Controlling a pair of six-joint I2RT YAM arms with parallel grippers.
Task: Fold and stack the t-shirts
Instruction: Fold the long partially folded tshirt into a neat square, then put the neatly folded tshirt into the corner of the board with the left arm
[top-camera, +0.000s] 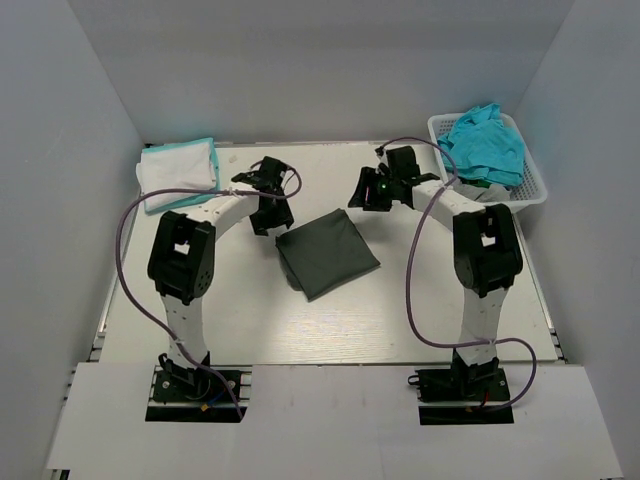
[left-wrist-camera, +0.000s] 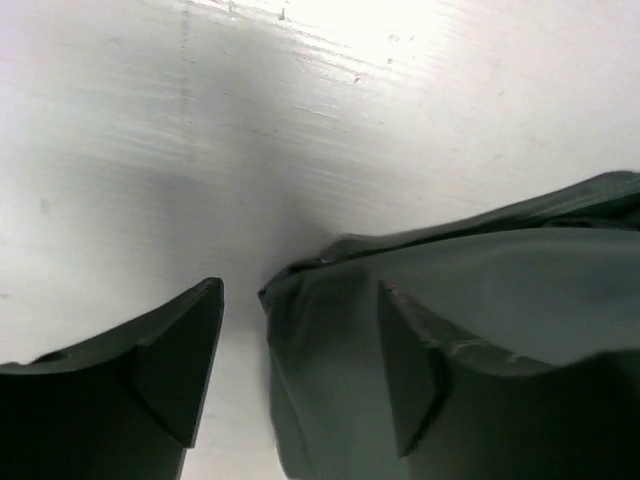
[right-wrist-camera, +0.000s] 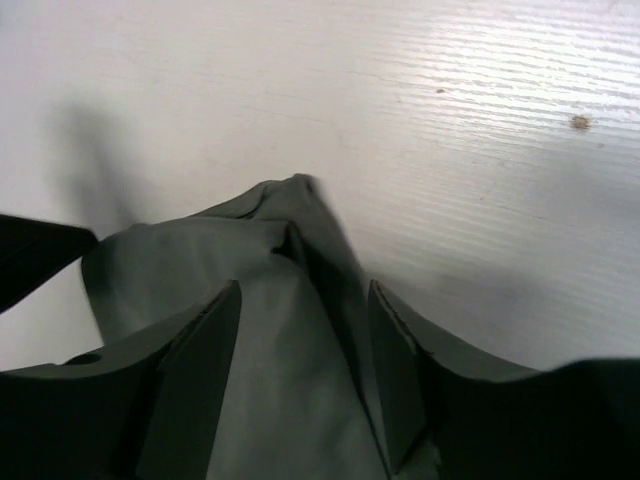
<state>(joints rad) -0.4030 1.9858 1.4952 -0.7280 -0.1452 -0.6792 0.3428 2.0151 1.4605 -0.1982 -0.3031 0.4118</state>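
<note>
Task state, as judged: partly done. Grey shirt (top-camera: 327, 252): lies mid-bench, folded to a rough square, set askew, not yet stacked. Stack (top-camera: 178, 188): sits at the far left corner of the bench (top-camera: 300, 330), well apart from the grey shirt; shows a white shirt (top-camera: 172, 165) on top and a turquoise edge beneath. Basket (top-camera: 536, 186): stands at the far right corner; holds a crumpled turquoise shirt (top-camera: 487, 145) with a scrap of light grey cloth under it, none of it folded. Left to do, as judged: carry the grey shirt to the stack, then fold and stack what the basket holds. Left gripper (top-camera: 270, 212): hangs low at the grey shirt's far left corner, elbow bent, forearm reaching inward to the right; jaws wide, one over bare bench, the other over the cloth edge, gripping nothing. Right gripper (top-camera: 372, 190): hangs low at the far right corner, forearm reaching inward to the left; jaws wide, straddling a raised fold of cloth, not closed on it. Cannot tell from the wrist views whether any jaw tip touches the cloth. Step in hand, as judged: opening both grippers after letting go of the folded shirt.
</note>
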